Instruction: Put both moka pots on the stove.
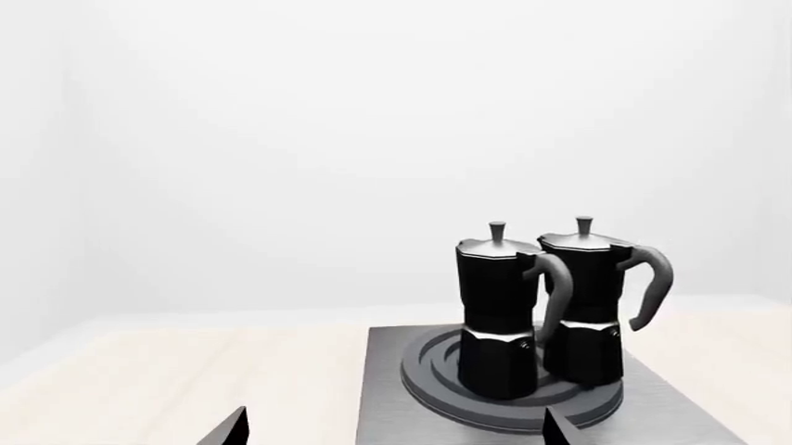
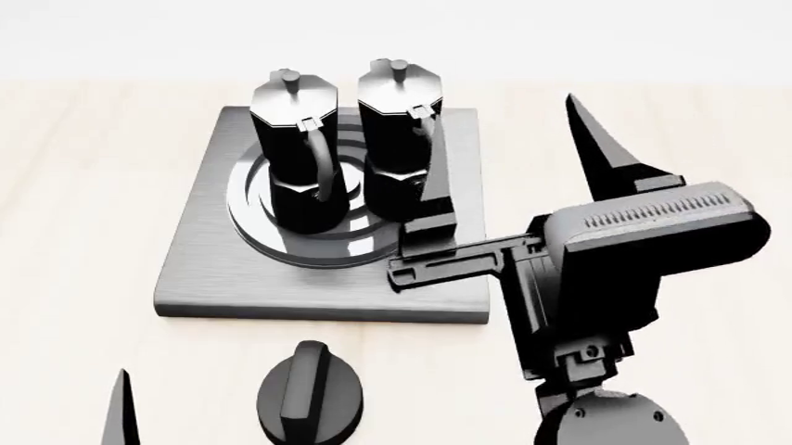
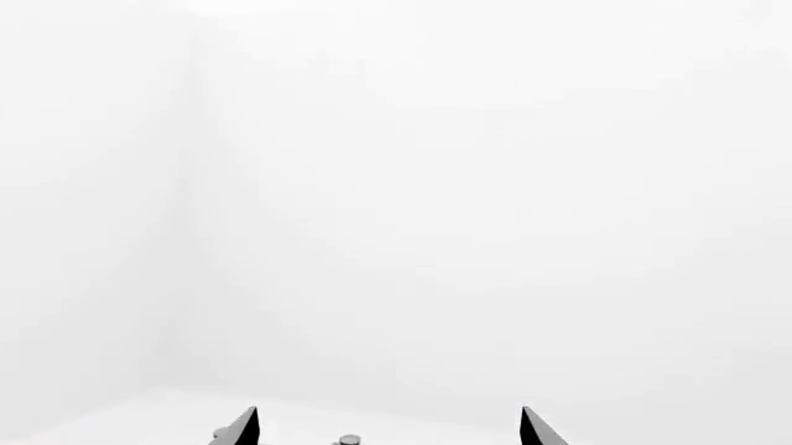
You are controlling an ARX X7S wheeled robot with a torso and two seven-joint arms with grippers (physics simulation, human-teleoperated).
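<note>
Both moka pots [image 2: 295,153] [image 2: 400,139] stand upright on the stove [image 2: 198,250], side by side on the dark rings, nearly touching. Handles face toward us in head view. So placement looks done; we judge the task at the release/retreat step.

Right claw [image 2: 514,158]: raised, just beside the right-hand pot, one finger close to its handle side, other finger well clear. Spread wide, holding nothing. Right wrist cam shows only two finger tips far apart, blank wall, and a small knob-like speck between them, too small to tell.

Left claw [image 1: 393,428]: low, near counter [image 2: 74,185] edge. Wrist cam shows tips wide apart, nothing between, both pots in view ahead on the stove. Empty.

Round black knob [image 2: 310,399] sits on counter in front of stove, not in play.

Next move imo: back the right arm off up and away w/o clipping the right pot's handle. Pots are tall w/ narrow waists, prob tip easily. Then check both remain on the rings.
</note>
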